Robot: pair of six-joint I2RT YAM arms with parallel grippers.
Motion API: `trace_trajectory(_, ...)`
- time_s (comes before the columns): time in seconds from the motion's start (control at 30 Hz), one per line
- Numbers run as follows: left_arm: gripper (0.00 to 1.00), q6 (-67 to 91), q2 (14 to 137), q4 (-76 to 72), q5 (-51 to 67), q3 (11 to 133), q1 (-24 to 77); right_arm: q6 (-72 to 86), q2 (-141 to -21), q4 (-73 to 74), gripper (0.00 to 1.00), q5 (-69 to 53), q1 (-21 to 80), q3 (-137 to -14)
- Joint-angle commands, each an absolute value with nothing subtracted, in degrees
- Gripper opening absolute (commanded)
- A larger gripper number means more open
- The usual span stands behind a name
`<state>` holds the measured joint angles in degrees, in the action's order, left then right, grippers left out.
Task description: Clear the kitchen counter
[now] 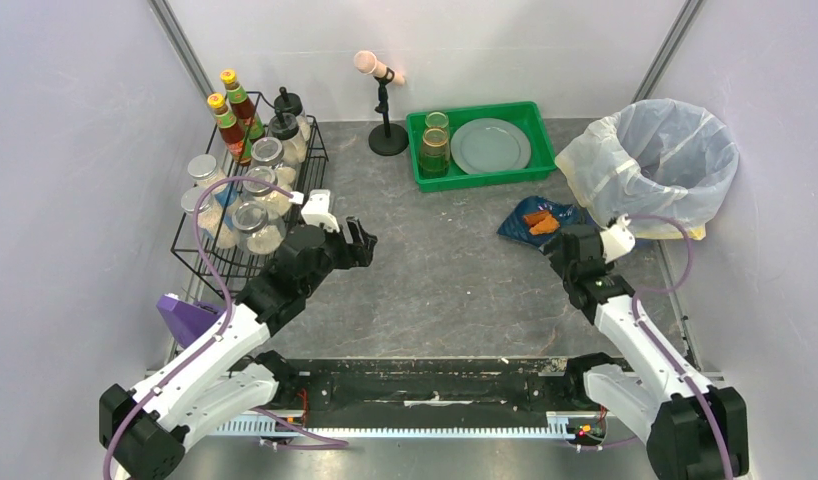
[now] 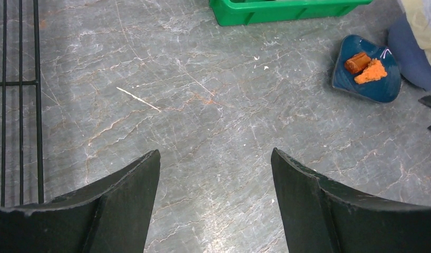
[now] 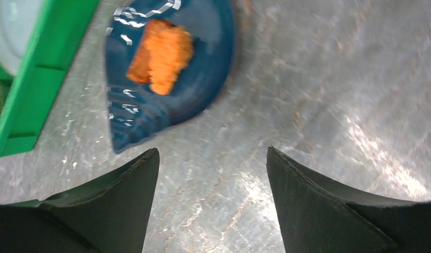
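The left arm (image 1: pixel 215 350) and the right arm (image 1: pixel 645 345) look alike: smooth white link shells between chunky black joint housings, each on a black base block. A thin purple left cable (image 1: pixel 197 225) hangs in a loose loop, and a purple right cable (image 1: pixel 689 262) does the same. A small white camera block (image 1: pixel 318 210) sits on the left wrist. The left gripper (image 2: pixel 216 153) and the right gripper (image 3: pixel 213 150) have matte black fingers (image 2: pixel 124 211), broad at the root and curving to thin, slightly scuffed tips.

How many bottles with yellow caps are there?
2. The front bottle and the back bottle stand together at the far end of the wire rack. More may be hidden.
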<state>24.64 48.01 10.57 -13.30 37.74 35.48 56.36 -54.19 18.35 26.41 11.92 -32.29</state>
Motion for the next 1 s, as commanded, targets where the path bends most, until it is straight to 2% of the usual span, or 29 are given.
trace_trajectory(0.0,0.82,26.3,48.8,8.1,-12.9,37.3,35.4,70.5,-51.3,13.4,0.76,28.5,10.6,-25.9)
trace_trajectory(0.4,0.82,26.4,49.9,7.6,-13.0,37.3,35.4,86.1,-59.6,-4.2,0.73,24.3,8.2,-19.0)
trace_trajectory(0.7,0.82,25.9,49.5,7.6,-13.3,37.3,35.5,91.8,-68.7,-6.3,0.70,22.2,8.3,-22.2)
trace_trajectory(0.97,0.82,25.6,48.9,7.8,-13.9,37.3,35.4,98.0,-72.7,-7.6,0.63,23.0,8.2,-23.1)
